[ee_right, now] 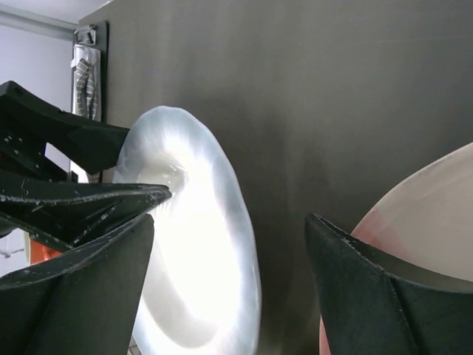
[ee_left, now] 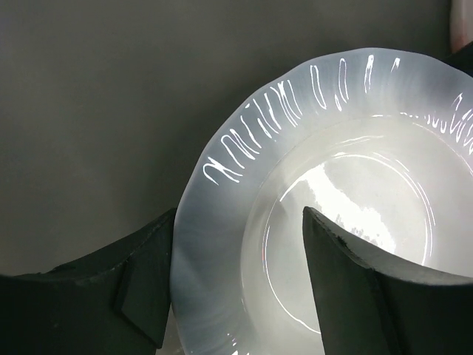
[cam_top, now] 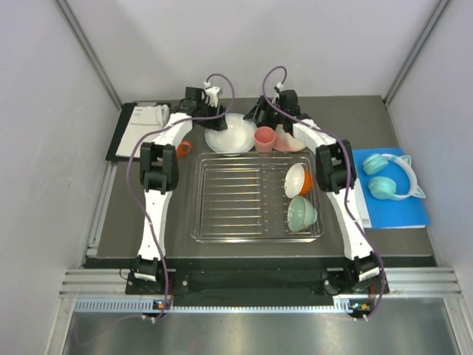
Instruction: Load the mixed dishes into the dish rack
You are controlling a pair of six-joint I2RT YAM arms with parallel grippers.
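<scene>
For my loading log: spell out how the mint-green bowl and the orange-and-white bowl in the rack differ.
The mint-green bowl is pale green all over; the orange-and-white bowl is orange outside, white inside. The mint-green bowl is the nearer one, with the orange-and-white bowl just beyond it. Both lie tipped on their sides at the right end of the dish rack.

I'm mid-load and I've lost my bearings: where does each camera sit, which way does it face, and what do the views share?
Top external: above and behind the bases, looking down on the dish rack; left arm and right arm show whole.
Left wrist: on the left arm, facing the white plate; its jaws straddle the rim.
Right wrist: on the right arm, looking across the table at that plate's side, the left arm's jaws and a pinkish plate; own jaws frame it.
Shared: all three show the white plate.
</scene>
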